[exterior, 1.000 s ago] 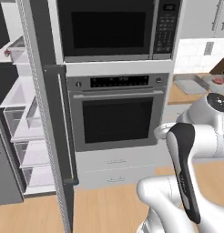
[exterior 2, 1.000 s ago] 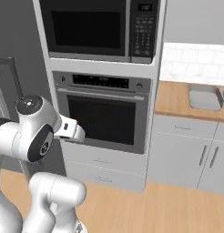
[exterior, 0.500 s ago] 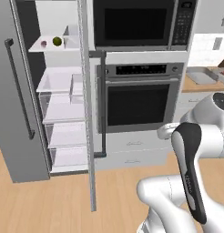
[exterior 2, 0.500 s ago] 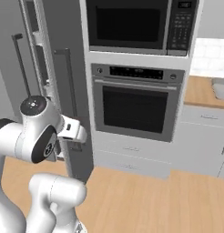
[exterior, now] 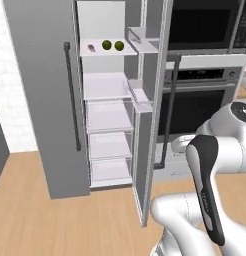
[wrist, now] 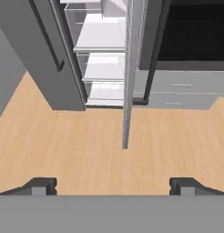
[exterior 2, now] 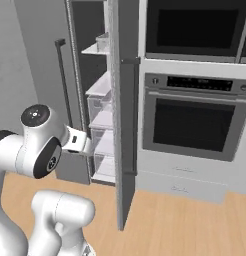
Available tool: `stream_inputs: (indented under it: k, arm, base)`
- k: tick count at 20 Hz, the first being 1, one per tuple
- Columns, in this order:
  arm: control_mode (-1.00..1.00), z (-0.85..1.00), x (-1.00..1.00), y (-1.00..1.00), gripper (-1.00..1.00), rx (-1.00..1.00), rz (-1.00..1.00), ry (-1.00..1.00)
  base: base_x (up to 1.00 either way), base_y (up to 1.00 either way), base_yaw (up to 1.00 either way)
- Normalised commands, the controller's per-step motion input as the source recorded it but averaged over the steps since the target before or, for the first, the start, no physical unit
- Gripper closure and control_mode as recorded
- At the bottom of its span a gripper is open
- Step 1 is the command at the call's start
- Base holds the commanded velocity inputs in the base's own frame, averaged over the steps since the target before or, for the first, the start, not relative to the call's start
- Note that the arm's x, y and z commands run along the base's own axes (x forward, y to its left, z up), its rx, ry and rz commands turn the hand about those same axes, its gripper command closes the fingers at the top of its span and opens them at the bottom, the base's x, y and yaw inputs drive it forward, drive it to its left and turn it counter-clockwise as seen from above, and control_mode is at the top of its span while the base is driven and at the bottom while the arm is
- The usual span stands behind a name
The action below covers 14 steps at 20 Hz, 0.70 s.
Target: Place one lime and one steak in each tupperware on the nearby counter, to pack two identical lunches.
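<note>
Two round green limes (exterior: 112, 45), white fridge shelf (exterior: 102, 54)

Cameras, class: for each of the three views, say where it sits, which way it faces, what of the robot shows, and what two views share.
Left base view: behind the arm, left; faces the open fridge, limes on its top shelf; arm at lower right.
Right base view: behind, right; faces the fridge door edge and oven; arm at lower left.
Hand view: on the hand, looking down at the floor; open gripper at the bottom.
Shared: all show the fridge.
</note>
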Motion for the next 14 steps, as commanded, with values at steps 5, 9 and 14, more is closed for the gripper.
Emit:
stream_inputs:
  k: [5, 9, 14]
  arm:
    - [1.00, 0.00, 0.00, 0.00, -1.00, 0.00, 0.00, 0.00]
    - [1.00, 0.00, 0.00, 0.00, -1.00, 0.00, 0.00, 0.00]
    - [1.00, 0.00, 0.00, 0.00, -1.00, 0.00, 0.00, 0.00]
  base:
    - [0.20, 1.00, -0.12]
    - [0.57, 0.85, -0.08]
    - [0.93, 0.15, -0.06]
